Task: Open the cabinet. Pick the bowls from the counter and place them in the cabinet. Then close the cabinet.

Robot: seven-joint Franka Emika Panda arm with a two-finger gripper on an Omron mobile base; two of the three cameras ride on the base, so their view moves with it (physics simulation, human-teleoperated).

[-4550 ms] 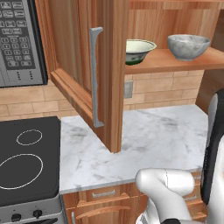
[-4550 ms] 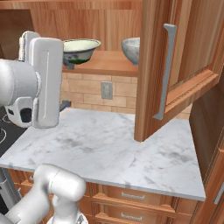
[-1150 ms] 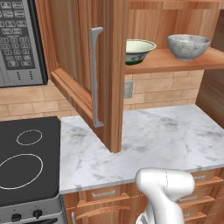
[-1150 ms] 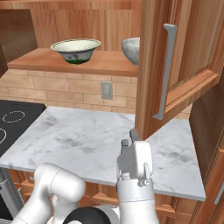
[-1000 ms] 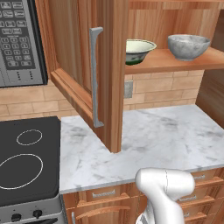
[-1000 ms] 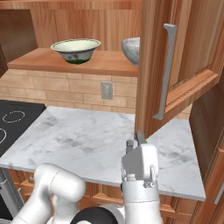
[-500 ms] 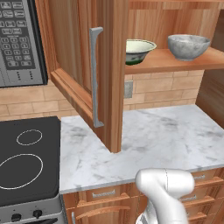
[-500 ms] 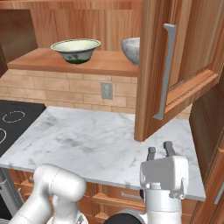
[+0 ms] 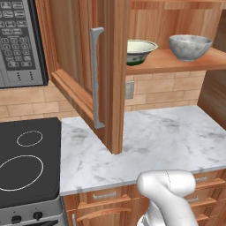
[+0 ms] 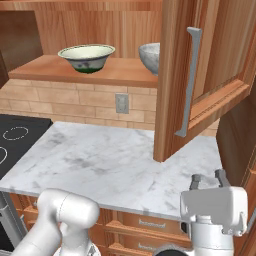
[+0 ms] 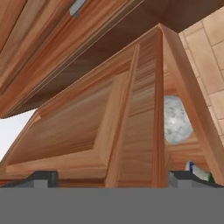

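Left base view. The cabinet, reddish-brown wood with raised-panel doors, stands open; its near door swings out over the counter, and the long silver bar handle runs vertically along the door's free edge. Both bowls rest on the wooden shelf inside: the cream-green bowl, partly hidden by the door edge, and the grey-white speckled bowl to its right, well apart. The placing step therefore appears done, and the doors remain to be shut. The counter is a white marble slab with grey veins, next to a black stove top with white rings; a grey microwave hangs at upper left.

Right base view. The same shelf is seen from the other side: the cream-green bowl sits in full view, while the speckled bowl is half covered by the right door, which hangs open with its own bar handle. The gripper sits low at the counter's front edge, below this door, fingers spread wide and holding nothing, presumably positioned for the closing push.

Hand view. The camera looks up at the door's underside and panelled face; the speckled bowl shows as a rounded grey form beyond it.
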